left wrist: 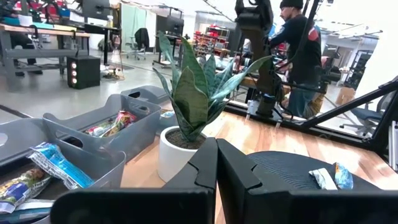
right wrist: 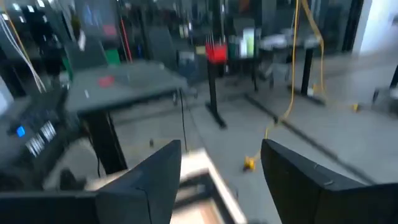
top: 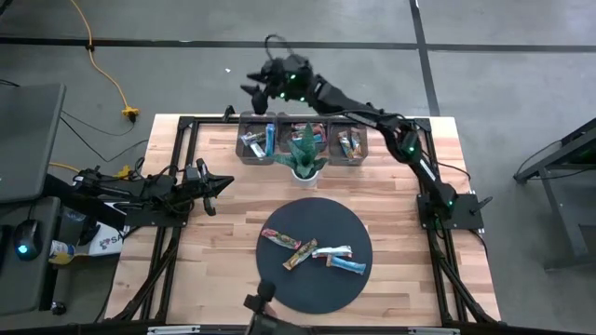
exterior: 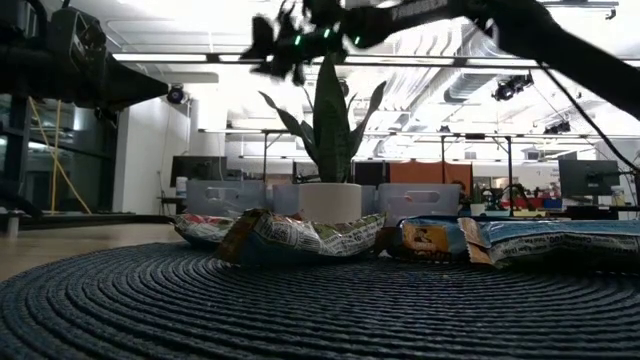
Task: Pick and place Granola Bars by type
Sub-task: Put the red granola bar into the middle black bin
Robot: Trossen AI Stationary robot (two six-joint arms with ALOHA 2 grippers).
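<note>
Four Granola Bars [top: 313,251] — labels unreadable, dark mat [top: 279,279]

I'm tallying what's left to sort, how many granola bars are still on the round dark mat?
4 shiny wrapped granola bars lie on the round dark woven mat: a reddish one, a brown-orange one, a white one and a blue one. None seems hidden.

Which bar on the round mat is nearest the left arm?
The reddish bar at the mat's left end. The green-brown bar lies just right of it; the white bar and blue bar sit farther right.
</note>
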